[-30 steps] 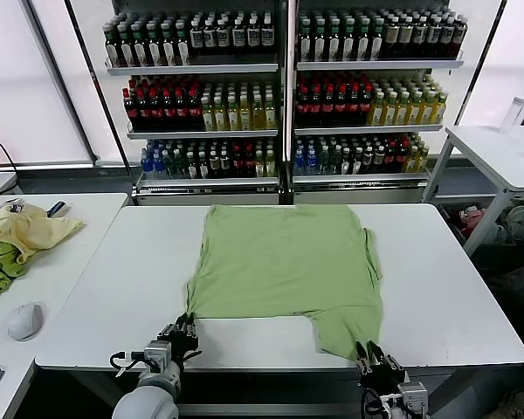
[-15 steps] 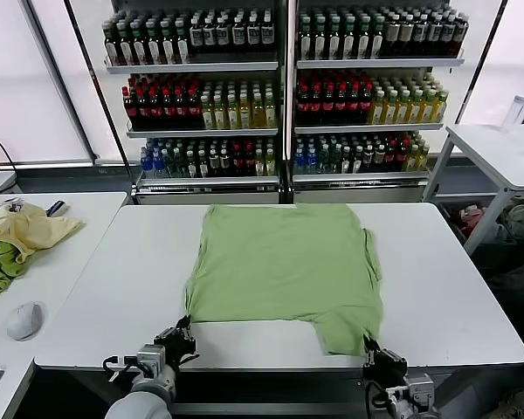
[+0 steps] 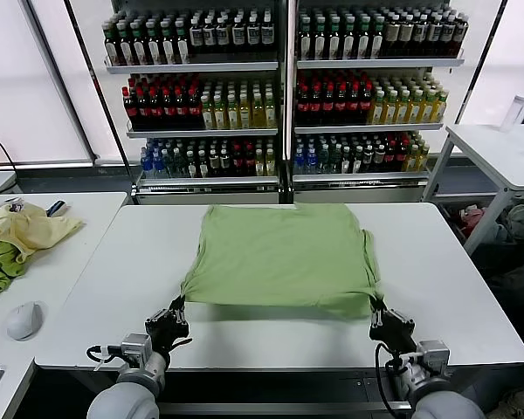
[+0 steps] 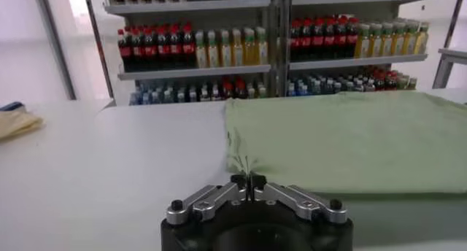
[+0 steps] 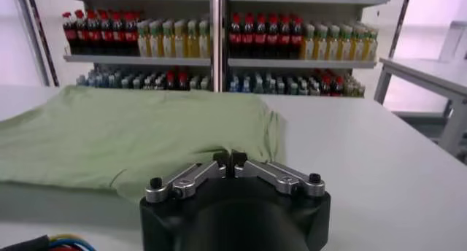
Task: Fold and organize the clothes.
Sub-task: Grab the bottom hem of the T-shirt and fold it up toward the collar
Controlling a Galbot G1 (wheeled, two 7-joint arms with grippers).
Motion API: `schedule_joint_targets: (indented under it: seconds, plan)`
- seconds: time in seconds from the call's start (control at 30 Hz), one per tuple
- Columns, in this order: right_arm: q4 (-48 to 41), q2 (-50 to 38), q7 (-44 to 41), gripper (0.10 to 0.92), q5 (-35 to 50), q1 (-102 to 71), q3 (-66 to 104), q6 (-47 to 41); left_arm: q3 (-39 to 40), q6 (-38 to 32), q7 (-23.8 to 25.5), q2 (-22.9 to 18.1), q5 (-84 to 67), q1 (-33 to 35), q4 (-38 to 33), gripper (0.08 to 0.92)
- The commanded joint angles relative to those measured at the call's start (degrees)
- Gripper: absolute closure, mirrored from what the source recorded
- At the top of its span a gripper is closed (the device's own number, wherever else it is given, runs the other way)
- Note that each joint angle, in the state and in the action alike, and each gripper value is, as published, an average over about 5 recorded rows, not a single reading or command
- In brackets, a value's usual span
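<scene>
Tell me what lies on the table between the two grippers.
In the head view, only the near hem of the polo shirt, lifted off the white table, spans from the left gripper to the right gripper, each pinching a corner.

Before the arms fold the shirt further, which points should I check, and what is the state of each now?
1. Left gripper shut on the shirt corner: ok; the left wrist view shows cloth pinched between the closed fingers.
2. Right gripper shut on the other near corner: ok; same in the right wrist view.
3. Near edge lifted off the table: ok.
4. Edge level between the grippers: ok.
5. Far part lies flat: ok.
6. Collar and buttons in order: cannot tell, hidden.
</scene>
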Motion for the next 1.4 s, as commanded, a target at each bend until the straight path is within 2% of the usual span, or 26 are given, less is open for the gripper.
schedule_joint_targets:
  seconds: [0.03,0.27,0.47,1.13,1.23,1.33,1.4]
  plan:
    - [-6.72,-1.84,-0.07,0.896,1.30,10.96,-3.30,0.63,3.71,-0.31,-0.01,2.53,-1.17,-8.63,5.26,0.898]
    - [-12.82,-2.10,0.06,0.896,0.62,17.56,-7.50,0.85,7.26,0.15,-0.18,3.90,-1.10,-16.82,13.13,0.898]
    - [-16.09,-1.76,0.09,0.896,-0.64,20.55,-8.77,1.35,9.64,0.88,-0.97,3.53,-0.84,-21.59,18.19,0.898]
    - [-21.00,1.43,0.03,0.896,-5.80,22.20,-10.93,1.28,12.84,2.20,-4.65,1.30,2.85,-26.36,25.96,0.898]
    - [-21.81,1.80,0.39,0.871,-6.33,22.25,-11.33,0.17,12.66,2.75,-5.49,1.19,3.37,-26.38,26.32,0.898]
    - [-22.42,2.03,1.24,0.800,-6.38,22.38,-11.42,-0.28,12.37,3.35,-6.27,1.21,3.78,-25.97,26.51,0.872]
    - [-22.32,2.02,1.61,0.740,-6.38,22.22,-11.22,-0.34,12.09,3.52,-6.51,1.26,4.02,-25.27,26.22,0.823]
